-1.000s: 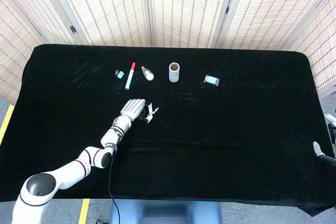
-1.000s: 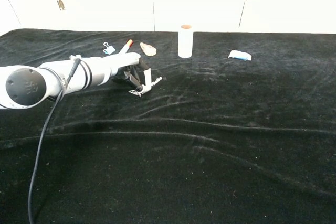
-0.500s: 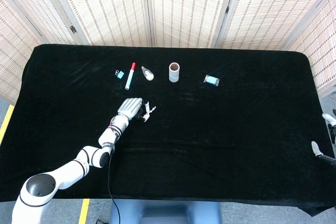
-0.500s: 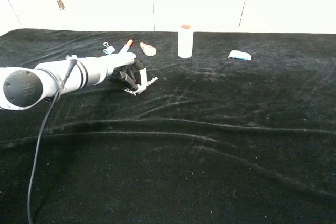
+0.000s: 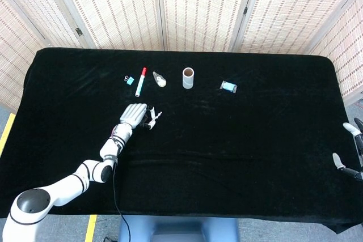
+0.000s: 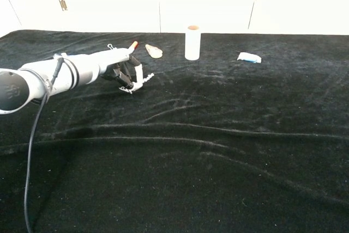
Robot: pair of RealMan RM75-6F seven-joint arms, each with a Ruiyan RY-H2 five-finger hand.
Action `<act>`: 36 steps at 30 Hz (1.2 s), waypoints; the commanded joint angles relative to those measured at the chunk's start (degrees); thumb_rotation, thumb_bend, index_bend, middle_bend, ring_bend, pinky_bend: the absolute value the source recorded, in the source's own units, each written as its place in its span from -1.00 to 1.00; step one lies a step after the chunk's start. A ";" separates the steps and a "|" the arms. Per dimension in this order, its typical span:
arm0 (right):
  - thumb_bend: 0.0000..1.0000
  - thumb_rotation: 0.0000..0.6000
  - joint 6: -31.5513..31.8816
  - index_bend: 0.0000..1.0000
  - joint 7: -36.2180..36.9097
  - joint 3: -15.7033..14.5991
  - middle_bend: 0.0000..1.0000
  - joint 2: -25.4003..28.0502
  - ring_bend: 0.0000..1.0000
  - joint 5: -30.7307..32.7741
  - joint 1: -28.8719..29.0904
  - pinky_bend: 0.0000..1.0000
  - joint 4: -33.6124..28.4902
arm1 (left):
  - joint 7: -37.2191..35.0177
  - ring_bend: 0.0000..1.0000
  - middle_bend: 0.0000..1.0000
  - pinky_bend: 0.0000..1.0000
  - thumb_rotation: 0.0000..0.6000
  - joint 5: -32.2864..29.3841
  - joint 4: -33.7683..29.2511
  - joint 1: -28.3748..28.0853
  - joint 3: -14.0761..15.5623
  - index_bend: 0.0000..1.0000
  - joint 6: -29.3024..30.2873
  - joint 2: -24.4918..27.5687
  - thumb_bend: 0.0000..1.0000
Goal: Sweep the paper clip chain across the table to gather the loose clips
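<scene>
My left hand (image 5: 134,115) lies low over the black cloth, just in front of the marker, with its fingers curled down. In the chest view the left hand (image 6: 123,71) pinches a short silvery paper clip chain (image 6: 128,87) that trails from its fingertips (image 6: 139,78) onto the cloth. From the head view the chain (image 5: 151,123) is a small pale speck at the hand's right side. I cannot make out any loose clips on the cloth. Only finger tips of my right hand (image 5: 350,145) show, at the table's far right edge.
Along the back stand a blue binder clip (image 5: 129,79), a red-capped marker (image 5: 140,81), a beige lump (image 5: 160,79), an upright cardboard tube (image 5: 188,77) and a blue-white packet (image 5: 228,86). The black cloth (image 6: 218,151) is wrinkled in front.
My left hand has slid left and toward the back of the table, dragging the chain with it, and now sits close to the marker. The right hand has barely shifted.
</scene>
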 commanded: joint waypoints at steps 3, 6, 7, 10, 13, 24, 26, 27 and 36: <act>-0.18 1.00 0.39 -0.77 -0.32 -0.13 -1.00 0.04 -1.00 -0.60 0.15 -1.00 -0.39 | 3.29 1.00 1.00 1.00 1.00 -1.29 -4.83 2.09 0.28 0.68 3.29 2.94 0.20; -0.18 1.00 0.95 -0.77 -0.52 -0.31 -1.00 0.12 -1.00 -1.37 0.24 -1.00 -0.76 | 6.14 1.00 1.00 1.00 1.00 -2.42 -9.65 4.27 0.65 0.68 6.65 5.80 0.20; -0.18 1.00 1.10 -0.77 -0.58 -0.38 -1.00 0.14 -1.00 -1.63 0.28 -1.00 -0.89 | 7.00 1.00 1.00 1.00 1.00 -2.84 -11.12 4.93 0.78 0.68 7.62 6.67 0.20; -0.18 1.00 1.60 -0.77 -0.91 -0.59 -1.00 0.20 -1.00 -2.52 0.48 -1.00 -1.36 | 10.04 1.00 1.00 1.00 1.00 -4.30 -16.23 7.30 1.36 0.68 11.06 9.62 0.20; -0.18 1.00 1.96 -0.77 -1.50 -0.85 -1.00 0.20 -1.00 -3.46 0.80 -1.00 -1.90 | 13.02 1.00 1.00 1.00 1.00 -5.94 -21.28 9.60 2.01 0.68 14.39 12.40 0.20; -0.18 1.00 2.77 -0.77 -3.64 -2.15 -1.00 0.25 -1.00 -7.06 2.16 -1.00 -4.04 | 17.30 1.00 1.00 1.00 1.00 -8.15 -32.60 17.35 5.35 0.68 23.80 18.26 0.20; -0.18 1.00 2.86 -0.77 -3.91 -2.43 -1.00 0.25 -1.00 -7.61 2.35 -1.00 -4.31 | 16.97 1.00 1.00 1.00 1.00 -8.27 -32.62 18.29 5.78 0.68 24.29 18.41 0.20; -0.18 1.00 2.97 -0.77 -4.13 -2.57 -1.00 0.26 -1.00 -7.91 2.44 -1.00 -4.50 | 16.65 1.00 1.00 1.00 1.00 -8.28 -32.51 18.83 5.95 0.68 24.55 18.46 0.20; -0.18 1.00 3.44 -0.77 -5.25 -3.12 -1.00 0.19 -1.00 -8.56 2.77 -1.00 -5.28 | 15.39 1.00 1.00 1.00 1.00 -7.67 -31.08 20.52 6.46 0.68 24.37 18.13 0.20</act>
